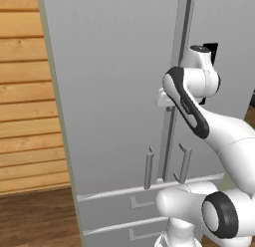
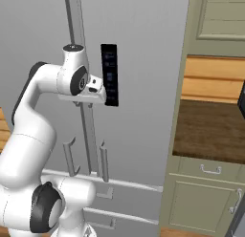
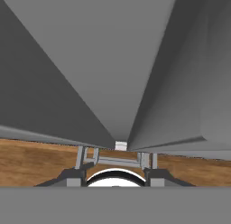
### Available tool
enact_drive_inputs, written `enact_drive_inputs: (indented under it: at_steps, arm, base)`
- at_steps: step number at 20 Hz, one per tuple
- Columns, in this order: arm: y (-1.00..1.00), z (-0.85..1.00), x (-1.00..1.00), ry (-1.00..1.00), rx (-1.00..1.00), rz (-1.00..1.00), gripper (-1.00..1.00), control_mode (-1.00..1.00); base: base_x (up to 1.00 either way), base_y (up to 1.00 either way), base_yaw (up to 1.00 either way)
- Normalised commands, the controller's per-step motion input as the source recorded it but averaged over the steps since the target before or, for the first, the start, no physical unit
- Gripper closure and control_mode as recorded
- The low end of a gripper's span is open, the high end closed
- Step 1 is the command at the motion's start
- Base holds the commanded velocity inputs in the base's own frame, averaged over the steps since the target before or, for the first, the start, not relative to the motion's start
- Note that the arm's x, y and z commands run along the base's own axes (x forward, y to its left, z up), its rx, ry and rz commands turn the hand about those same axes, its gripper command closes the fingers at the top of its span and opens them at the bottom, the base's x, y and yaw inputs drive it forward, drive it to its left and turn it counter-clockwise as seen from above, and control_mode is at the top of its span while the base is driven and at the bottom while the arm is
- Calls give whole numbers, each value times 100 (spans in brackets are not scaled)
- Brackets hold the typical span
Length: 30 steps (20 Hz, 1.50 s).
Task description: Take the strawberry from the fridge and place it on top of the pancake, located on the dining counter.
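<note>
The fridge [image 1: 114, 91] [image 2: 143, 112] is tall and light grey, and both its doors are closed. A long vertical grey strip [image 1: 171, 136] [image 2: 87, 135] runs down between the doors. My gripper [image 2: 84, 105] [image 1: 163, 98] [image 3: 115, 175] points straight down at that strip, at mid height, with its jaws open. In the hand view the dark fingertips [image 3: 74, 175] stand a short way apart, and the grey strip and door faces run away below. The strawberry is hidden behind the closed doors. The pancake and the dining counter are out of view.
Two short curved handles [image 1: 149, 166] and two bottom drawers [image 1: 114, 206] lie below my hand. A black panel [image 2: 109, 73] sits on the right door. A plank wall [image 1: 25, 91] stands to the left, and a pale green cabinet with a dark brown top [image 2: 210, 131] to the right.
</note>
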Motion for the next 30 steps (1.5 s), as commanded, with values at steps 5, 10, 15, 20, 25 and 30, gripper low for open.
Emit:
enact_drive_inputs:
  at_steps: [5, 10, 15, 20, 25, 30]
  arm:
    - [0, 0, 0, 0, 0, 0, -100, 100]
    - [0, 0, 0, 0, 0, 0, -100, 100]
    - [0, 0, 0, 0, 0, 0, -100, 100]
    - [0, 0, 0, 0, 0, 0, -100, 100]
    - [0, 0, 0, 0, 0, 0, -100, 100]
    - [0, 0, 0, 0, 0, 0, -100, 100]
  base:
    - [-5, 0, 0]
    - [-27, 0, 0]
    - [-48, 0, 0]
    - [-50, 0, 0]
    - [-50, 0, 0]
    - [-52, -1, 0]
